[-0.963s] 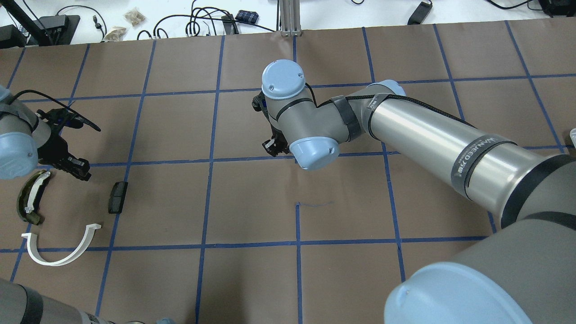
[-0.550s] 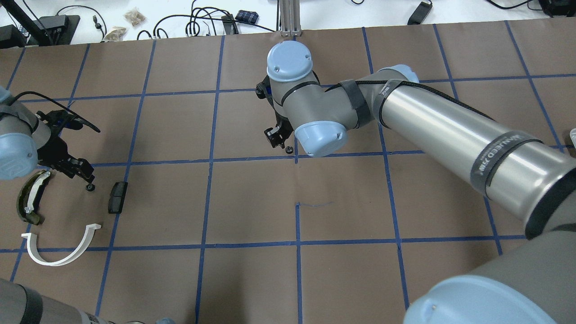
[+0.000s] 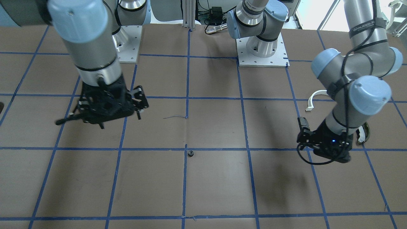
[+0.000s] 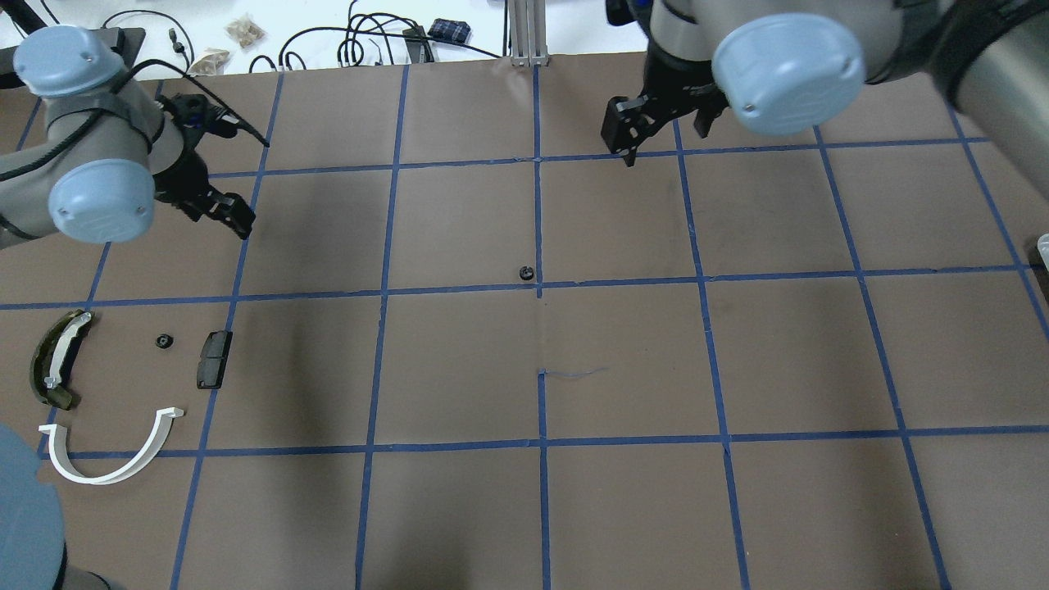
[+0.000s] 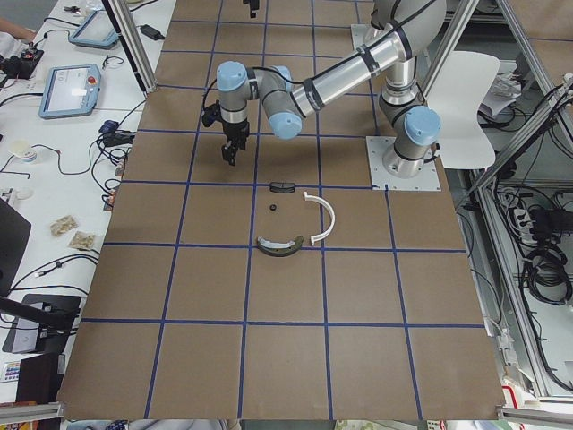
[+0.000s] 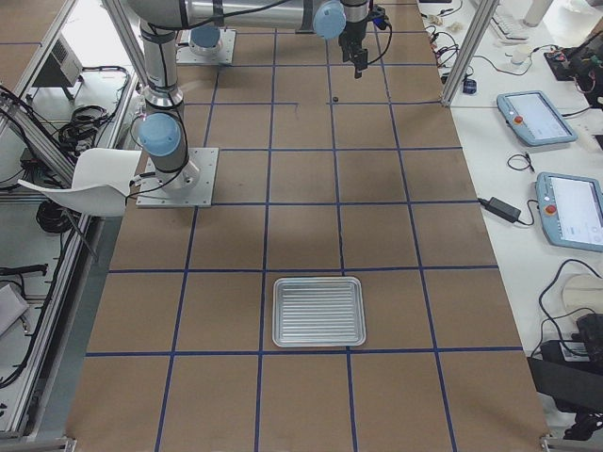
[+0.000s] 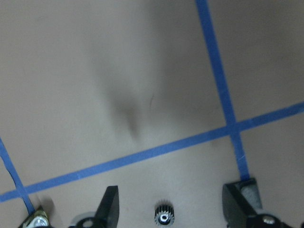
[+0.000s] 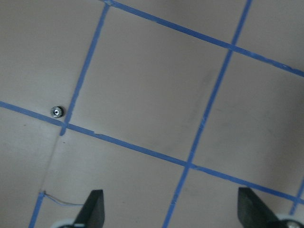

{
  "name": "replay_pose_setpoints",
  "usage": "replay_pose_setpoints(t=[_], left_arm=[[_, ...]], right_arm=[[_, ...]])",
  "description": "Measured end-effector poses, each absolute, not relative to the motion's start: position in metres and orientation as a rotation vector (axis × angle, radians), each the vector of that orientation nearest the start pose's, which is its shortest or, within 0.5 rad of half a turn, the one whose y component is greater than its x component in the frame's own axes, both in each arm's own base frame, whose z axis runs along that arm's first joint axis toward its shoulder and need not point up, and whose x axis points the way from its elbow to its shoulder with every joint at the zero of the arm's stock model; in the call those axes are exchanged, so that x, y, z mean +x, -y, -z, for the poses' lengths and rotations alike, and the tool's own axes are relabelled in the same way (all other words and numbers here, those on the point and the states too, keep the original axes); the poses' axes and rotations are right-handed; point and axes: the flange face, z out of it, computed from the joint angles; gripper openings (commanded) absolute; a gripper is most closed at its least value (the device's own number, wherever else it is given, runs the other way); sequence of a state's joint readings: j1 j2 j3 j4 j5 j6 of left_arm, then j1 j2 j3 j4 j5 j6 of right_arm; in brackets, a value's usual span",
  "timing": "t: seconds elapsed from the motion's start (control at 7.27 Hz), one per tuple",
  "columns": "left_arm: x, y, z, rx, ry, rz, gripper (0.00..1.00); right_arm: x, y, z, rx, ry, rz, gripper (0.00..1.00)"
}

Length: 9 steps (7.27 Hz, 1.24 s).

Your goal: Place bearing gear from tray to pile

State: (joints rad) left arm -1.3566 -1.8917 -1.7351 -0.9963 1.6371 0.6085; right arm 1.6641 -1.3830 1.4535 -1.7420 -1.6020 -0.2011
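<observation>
1. Currently the bearing gear (image 4: 164, 340) lies flat on the worktop (image 4: 459, 369) within the pile (image 4: 49, 381). It sits between the olive shoe (image 4: 57, 357) and the black pad (image 4: 214, 359) and touches neither. The white arc (image 4: 102, 480) lies nearer the robot-side edge.
2. The pile occupies the left half of the worktop, well in from every edge.
3. Left gripper (image 4: 229, 215): fingers (image 7: 110, 209) spread, holding nothing. It hangs clear of the bearing gear, offset toward the operators' edge. The wrist view shows that gear between the two fingers, apart from both.
4. A second gear (image 4: 525, 272) lies at mid-worktop, just beside a tape crossing (image 4: 538, 287).
5. Right gripper (image 4: 624, 141): fingers (image 8: 94, 206) spread, holding nothing, well apart from the second gear, toward the operators' edge.
6. The tray (image 6: 318, 311) sits in the right half of the worktop.
</observation>
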Motion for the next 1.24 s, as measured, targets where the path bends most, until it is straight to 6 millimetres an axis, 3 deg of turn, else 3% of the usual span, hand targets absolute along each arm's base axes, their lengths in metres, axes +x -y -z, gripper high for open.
replay_pose_setpoints(t=[0.14, 0.28, 0.55, 0.69, 0.96, 1.1, 1.24], left_arm=[[-0.061, 0.603, -0.29, 0.549, -3.017, 0.104, 1.0], [-0.118, 0.598, -0.285, 0.415, -3.067, 0.116, 1.0], [-0.218, 0.581, -0.267, 0.171, -3.172, 0.098, 1.0], [-0.262, 0.573, -0.255, 0.129, -3.213, 0.067, 1.0], [-0.323, 0.561, -0.222, 0.073, -3.24, 0.055, 1.0], [-0.337, 0.559, -0.208, 0.036, -3.245, 0.064, 0.97], [-0.345, 0.557, -0.196, 0.023, -3.24, 0.058, 0.83]], right_arm=[[0.141, 0.556, -0.487, -0.342, -3.16, 0.146, 1.0], [0.12, 0.549, -0.496, -0.273, -3.165, 0.12, 1.0], [0.11, 0.543, -0.501, -0.232, -3.163, 0.102, 1.0], [0.109, 0.542, -0.499, -0.227, -3.162, 0.093, 1.0], [0.112, 0.538, -0.497, -0.097, -3.133, 0.093, 1.0], [0.114, 0.535, -0.5, 0.087, -3.11, 0.103, 1.0], [0.115, 0.534, -0.502, 0.202, -3.095, 0.108, 1.0]])
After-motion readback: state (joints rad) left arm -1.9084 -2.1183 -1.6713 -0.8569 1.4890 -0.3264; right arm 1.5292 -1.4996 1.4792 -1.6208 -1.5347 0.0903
